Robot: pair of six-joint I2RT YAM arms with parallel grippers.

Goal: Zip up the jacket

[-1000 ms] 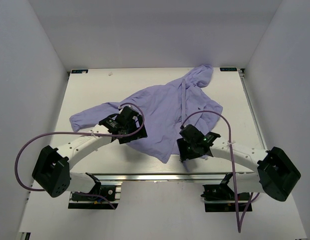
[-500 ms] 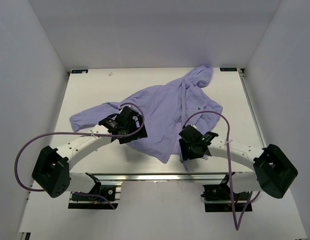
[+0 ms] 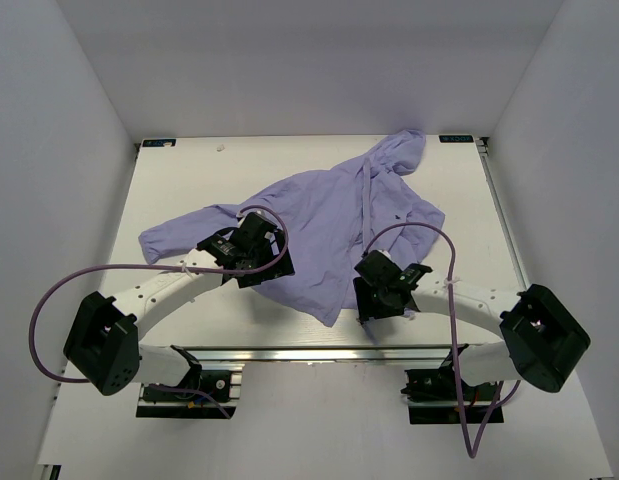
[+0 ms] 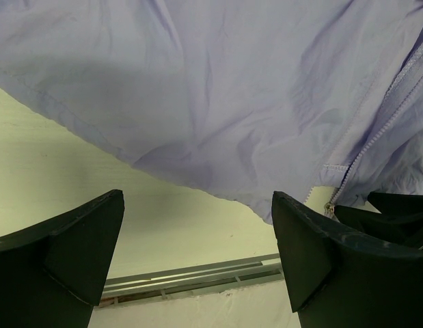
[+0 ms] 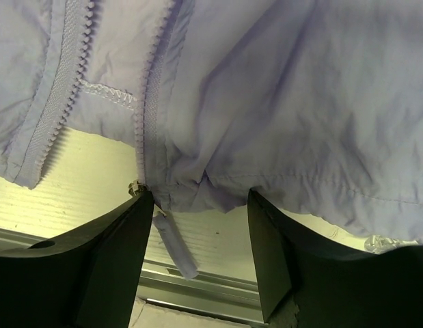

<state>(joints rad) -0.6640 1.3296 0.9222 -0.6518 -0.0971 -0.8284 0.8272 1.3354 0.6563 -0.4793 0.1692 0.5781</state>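
The lavender jacket (image 3: 329,215) lies crumpled across the table, hood at the far right and one sleeve out to the left. My left gripper (image 3: 269,268) hovers over its near-left hem, open wide (image 4: 197,198), with only table between the fingers. My right gripper (image 3: 377,300) sits at the jacket's near corner by the zipper, also open (image 5: 201,198). The hem corner (image 5: 197,195) lies between its fingers. Two separate rows of zipper teeth (image 5: 153,89) run up the fabric. The slider (image 5: 137,188) rests against my left finger, and its pull tab (image 5: 177,249) hangs below.
A metal rail (image 3: 319,352) runs along the table's near edge just on the near side of both grippers. White walls enclose the table on three sides. A purple cable (image 3: 49,300) loops off each arm. The zipper's lower end (image 4: 332,205) also shows in the left wrist view.
My right arm has shifted slightly left along the jacket's near corner. The left arm and the jacket have stayed put.
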